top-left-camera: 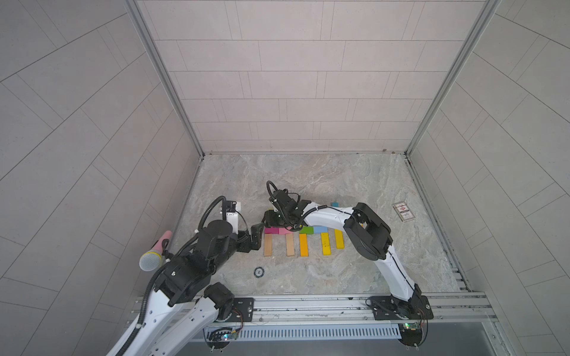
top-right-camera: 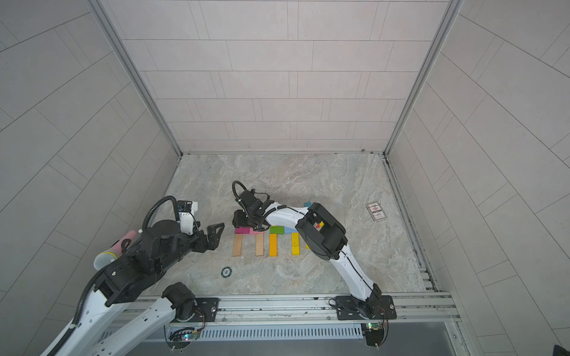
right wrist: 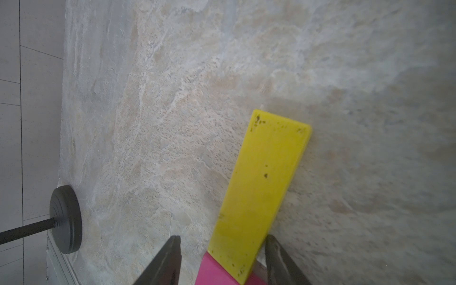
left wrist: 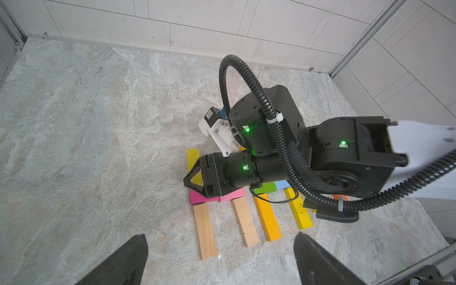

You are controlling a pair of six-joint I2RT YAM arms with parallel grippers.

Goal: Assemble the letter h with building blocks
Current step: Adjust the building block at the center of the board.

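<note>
Hangs low with the right gripper (right wrist: 222, 237), fingers (right wrist: 162, 256) a little apart, one on each side of a flat bright yellow wooden bar (right wrist: 261, 180). Not squeezing it: a clear gap beside one finger, maybe a touch at the other. Points the bar straight out past the fingertips, lying on the grey stone table (right wrist: 148, 123), its near end down between the fingers, right at a short dark pink block (right wrist: 214, 274). Hard to tell whether sitting on that block or just bumping up against it.

Probably put there to make the tall top of the h. In a top view, close by the fingers, the dark pink block (top-left-camera: 270, 230) side by side with a short light pink block (top-left-camera: 284, 230), and on the other side of those from the yellow bar, two plain wooden bars (top-left-camera: 268, 245) like two legs. Looks nearly done, maybe only needing the yellow bar nudged into line with the leg next to the dark pink block.

Hovers with the left gripper (left wrist: 220, 235), fingers (left wrist: 118, 261) spread wide and holding nothing, the plain wooden bars just past the fingertips. Likely back there to stay out of the way. Behind the right fingers, under the arm, spare blocks: a green block (top-left-camera: 307, 229), a light blue block (top-left-camera: 320, 229), an orange bar (top-left-camera: 303, 245) and another yellow bar (top-left-camera: 325, 244).
</note>
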